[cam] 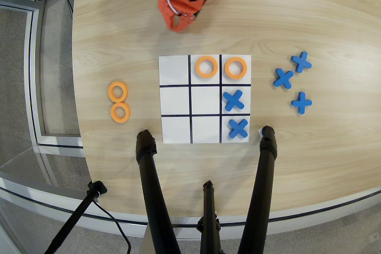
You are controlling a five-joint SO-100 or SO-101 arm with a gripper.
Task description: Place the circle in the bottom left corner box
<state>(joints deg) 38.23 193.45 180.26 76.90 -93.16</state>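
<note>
A matt pale wood-grain table (119, 40) carries a smooth white paper grid (176, 100) and matt orange plastic-looking rings (119, 102).
</note>
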